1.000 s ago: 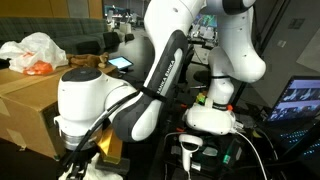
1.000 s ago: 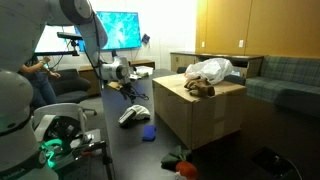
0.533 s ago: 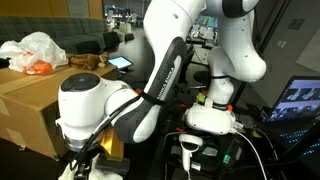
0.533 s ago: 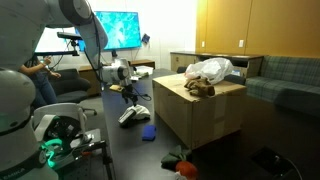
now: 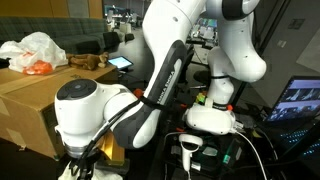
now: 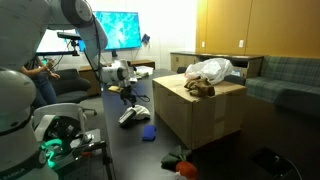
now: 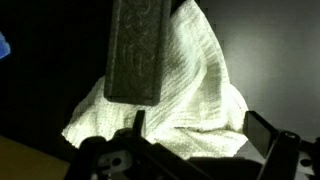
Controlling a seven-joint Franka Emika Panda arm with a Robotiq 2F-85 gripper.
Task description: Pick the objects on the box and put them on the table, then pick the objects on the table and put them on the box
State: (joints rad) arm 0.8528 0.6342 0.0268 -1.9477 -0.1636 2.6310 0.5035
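A cardboard box [image 6: 195, 112] carries a crumpled white plastic bag [image 6: 210, 69] and a brown object [image 6: 201, 89]; the box also shows in an exterior view [image 5: 30, 100], with an orange item [image 5: 38, 68] by the bag. A white cloth [image 7: 190, 90] lies on the dark surface with a grey rectangular block [image 7: 140, 50] on it; it also shows in an exterior view [image 6: 130, 115]. My gripper [image 7: 200, 125] is open just above the cloth, one finger on each side of its near fold. In an exterior view the gripper [image 6: 130, 96] hangs over the cloth.
A blue object [image 6: 147, 132] lies beside the cloth near the box. Orange and green items [image 6: 181, 160] lie on the dark surface before the box. The robot base [image 5: 212, 115], cables and a screen [image 5: 300, 100] stand behind. A sofa [image 6: 285, 80] is at the far side.
The arm's wrist has sunk slightly toward the cloth. Nothing on the box or the surface has moved.
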